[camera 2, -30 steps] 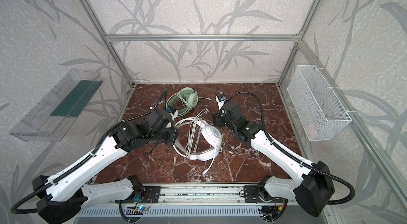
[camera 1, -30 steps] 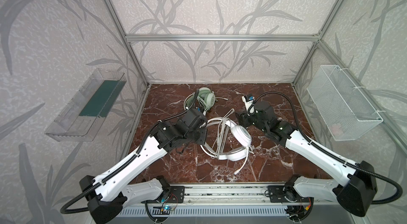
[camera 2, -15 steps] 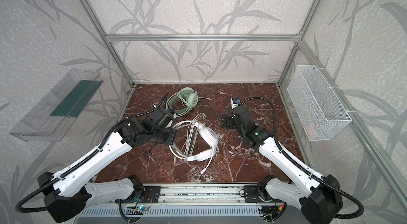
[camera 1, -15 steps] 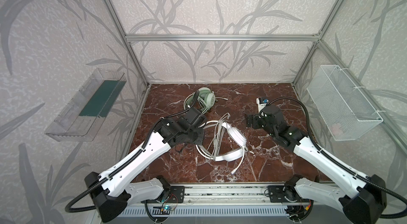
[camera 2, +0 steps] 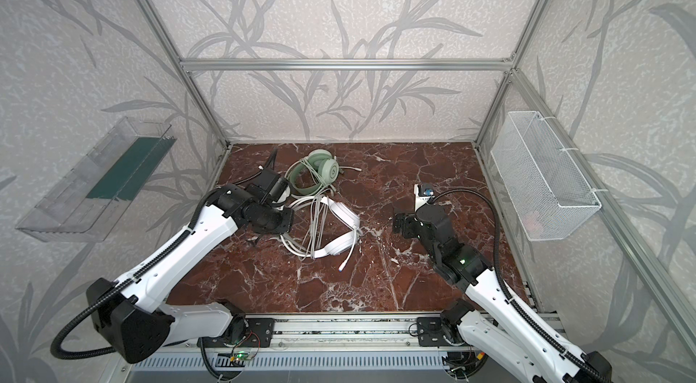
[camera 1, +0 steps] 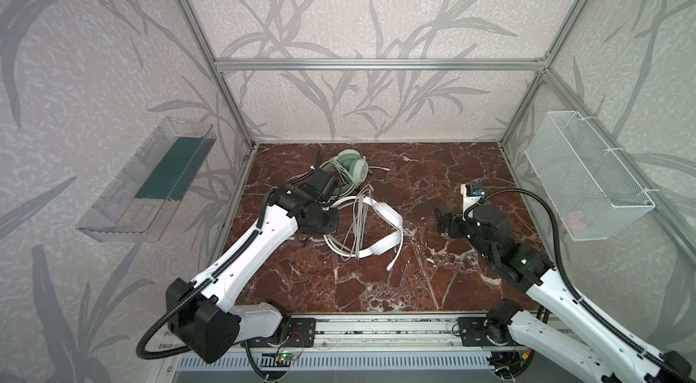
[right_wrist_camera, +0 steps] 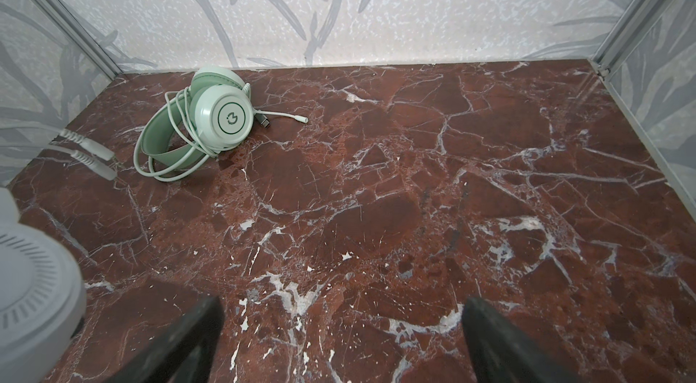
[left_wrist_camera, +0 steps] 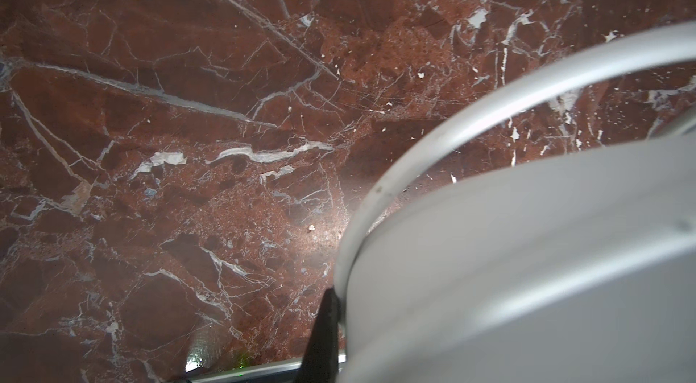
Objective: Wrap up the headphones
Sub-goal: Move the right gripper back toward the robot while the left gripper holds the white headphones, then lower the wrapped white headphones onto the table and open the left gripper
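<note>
Left claw [camera 1: 330,222] closed at white headset [camera 1: 386,211]; right claw [right_wrist_camera: 344,305] wide, empty.

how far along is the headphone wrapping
Looks done: the mint-green headset lies at the back with its cable coiled round it. In hand: the white headset has several cable loops across its band; the left gripper is shut at its edge, and the right gripper is clear of it, jaws open and empty. Left: the plug end lies loose beside it, so the last stretch needs winding in.

A clear tray [camera 1: 113,211] and wire basket [camera 1: 565,158] hang on opposite walls.
</note>
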Available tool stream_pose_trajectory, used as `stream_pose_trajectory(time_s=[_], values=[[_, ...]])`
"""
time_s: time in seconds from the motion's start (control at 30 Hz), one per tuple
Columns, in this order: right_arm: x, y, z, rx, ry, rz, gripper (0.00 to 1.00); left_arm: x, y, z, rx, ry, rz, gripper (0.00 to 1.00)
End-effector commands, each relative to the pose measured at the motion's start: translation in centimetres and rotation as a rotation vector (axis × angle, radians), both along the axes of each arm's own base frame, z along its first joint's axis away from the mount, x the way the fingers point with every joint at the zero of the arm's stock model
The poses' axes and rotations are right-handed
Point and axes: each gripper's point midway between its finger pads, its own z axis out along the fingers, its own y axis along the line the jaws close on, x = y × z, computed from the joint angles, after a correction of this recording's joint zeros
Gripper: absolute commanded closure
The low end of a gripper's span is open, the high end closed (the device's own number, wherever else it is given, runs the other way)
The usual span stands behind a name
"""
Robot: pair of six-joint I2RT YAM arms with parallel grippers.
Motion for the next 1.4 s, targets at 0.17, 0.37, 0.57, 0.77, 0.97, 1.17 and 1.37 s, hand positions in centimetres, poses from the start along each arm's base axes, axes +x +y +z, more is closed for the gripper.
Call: stream_pose_trajectory(time_s=[0.17,0.37,0.57,0.77,0.97,1.17,1.37], values=[[-0.6,-0.7,-1.9,0.021,0.006,-0.03,0.01,2.6,0.7,0.2,-0.014,0.001,0.055,1.0],[-0.6,-0.4,-3.3,0.047,0.011,-0.018,0.01,4.2,2.1,-0.3,0.049,0.011,0.14,1.0],[-0.8,-0.4,-3.6,0.048,0.012,-0.012,0.01,5.4,2.2,-1.3,0.073,0.038,0.163,1.0],[-1.0,-0.4,-3.5,0.058,-0.001,-0.007,0.01,6.5,2.3,-2.1,0.099,0.084,0.184,1.0],[-1.0,-0.3,-3.4,0.068,-0.006,-0.003,0.01,7.8,2.6,-3.1,0.103,0.101,0.214,1.0],[-1.0,-0.1,-3.7,0.068,-0.003,0.003,0.01,8.4,3.1,-4.3,0.111,0.134,0.24,1.0],[-1.0,0.1,-3.8,0.069,0.0,0.014,0.01,8.7,3.0,-5.7,0.097,0.173,0.253,1.0]])
